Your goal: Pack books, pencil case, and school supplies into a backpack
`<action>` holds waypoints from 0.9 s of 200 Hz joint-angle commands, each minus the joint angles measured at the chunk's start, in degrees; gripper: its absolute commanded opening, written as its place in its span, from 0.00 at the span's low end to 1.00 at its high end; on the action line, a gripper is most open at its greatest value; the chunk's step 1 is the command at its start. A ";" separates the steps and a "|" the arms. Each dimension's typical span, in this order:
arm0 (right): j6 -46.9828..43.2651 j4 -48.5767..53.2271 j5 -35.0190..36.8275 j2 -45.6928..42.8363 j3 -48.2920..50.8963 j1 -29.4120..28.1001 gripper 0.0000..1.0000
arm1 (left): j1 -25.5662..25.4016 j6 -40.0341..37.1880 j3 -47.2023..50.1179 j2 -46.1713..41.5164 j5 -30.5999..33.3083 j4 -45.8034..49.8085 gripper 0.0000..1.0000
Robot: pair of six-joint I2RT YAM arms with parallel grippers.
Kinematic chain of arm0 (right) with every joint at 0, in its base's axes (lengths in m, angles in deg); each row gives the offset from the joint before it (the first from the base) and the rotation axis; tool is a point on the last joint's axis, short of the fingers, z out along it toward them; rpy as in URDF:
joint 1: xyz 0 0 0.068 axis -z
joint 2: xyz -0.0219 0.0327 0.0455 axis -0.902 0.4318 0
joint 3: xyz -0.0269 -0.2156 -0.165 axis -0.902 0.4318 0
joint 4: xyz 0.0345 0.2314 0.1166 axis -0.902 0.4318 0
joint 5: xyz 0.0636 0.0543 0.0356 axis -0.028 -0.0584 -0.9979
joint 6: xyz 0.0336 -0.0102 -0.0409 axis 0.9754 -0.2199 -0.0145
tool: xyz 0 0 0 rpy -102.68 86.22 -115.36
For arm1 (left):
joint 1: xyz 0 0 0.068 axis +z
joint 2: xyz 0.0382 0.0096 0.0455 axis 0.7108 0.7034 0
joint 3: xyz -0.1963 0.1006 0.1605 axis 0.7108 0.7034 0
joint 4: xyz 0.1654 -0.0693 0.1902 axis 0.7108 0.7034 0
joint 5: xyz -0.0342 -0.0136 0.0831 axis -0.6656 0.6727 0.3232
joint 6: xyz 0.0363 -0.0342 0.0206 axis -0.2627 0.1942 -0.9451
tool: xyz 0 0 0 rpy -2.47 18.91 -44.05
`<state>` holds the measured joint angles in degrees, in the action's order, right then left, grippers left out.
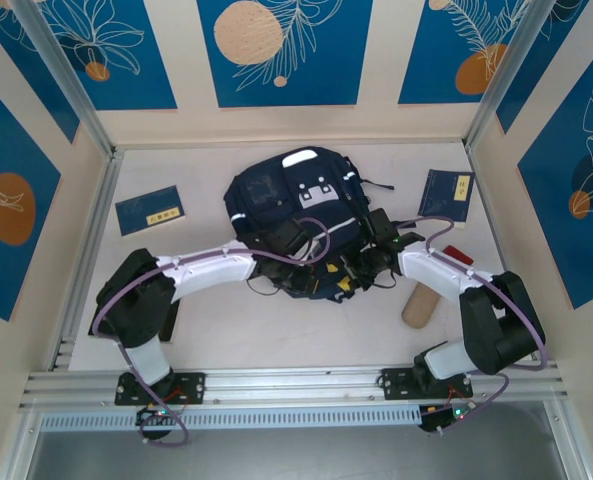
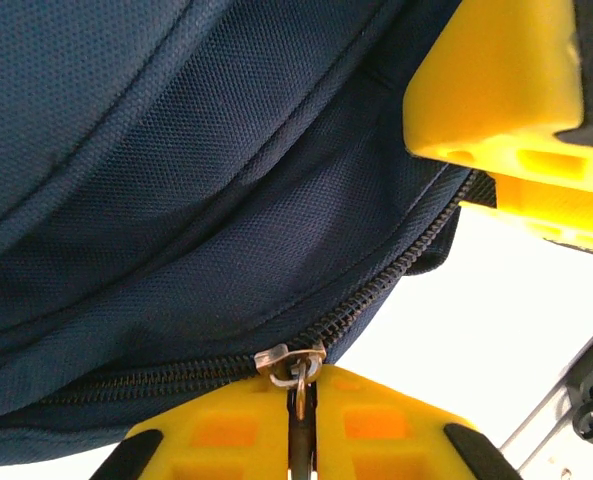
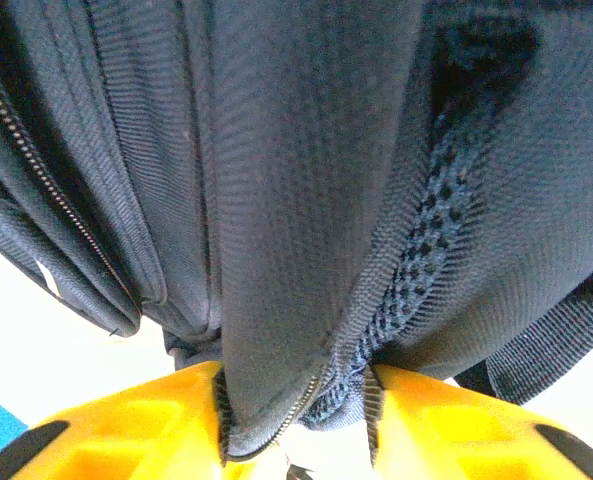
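Note:
The dark navy backpack (image 1: 296,205) lies in the middle of the table. My left gripper (image 2: 304,420) is shut on the metal zipper pull (image 2: 298,375) at the backpack's near edge, and the zipper's teeth (image 2: 396,270) run up to the right. My right gripper (image 3: 296,425) is shut on a fold of backpack fabric (image 3: 306,250) and mesh. From above, both grippers (image 1: 306,268) (image 1: 356,272) meet at the backpack's near side. One book (image 1: 149,210) lies to the left and another book (image 1: 446,195) to the right.
A tan cylindrical roll (image 1: 418,305), perhaps the pencil case, lies by the right arm. A small red thing (image 1: 459,255) sits beside it. Walls enclose the table on three sides, and a metal rail (image 1: 296,385) runs along the near edge.

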<state>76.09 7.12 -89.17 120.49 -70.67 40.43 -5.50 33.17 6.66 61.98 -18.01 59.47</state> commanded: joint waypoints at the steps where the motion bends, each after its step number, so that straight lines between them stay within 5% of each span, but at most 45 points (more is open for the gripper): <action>1: -0.19 -1.42 0.42 0.69 -1.13 -0.05 0.36 | -0.43 0.52 2.39 -2.52 1.93 -3.43 0.13; 105: -2.14 5.03 9.64 0.82 -1.78 -0.21 0.15 | -0.28 -2.52 5.73 -7.18 2.19 -1.65 0.02; 180: -3.96 7.58 15.69 0.81 -0.45 -0.14 0.11 | 3.32 -9.60 6.63 -10.81 3.79 6.96 0.00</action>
<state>73.54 9.99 -82.38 120.67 -71.61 39.45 -4.00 26.60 12.60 54.55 -16.09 58.95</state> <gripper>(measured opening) 0.116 0.042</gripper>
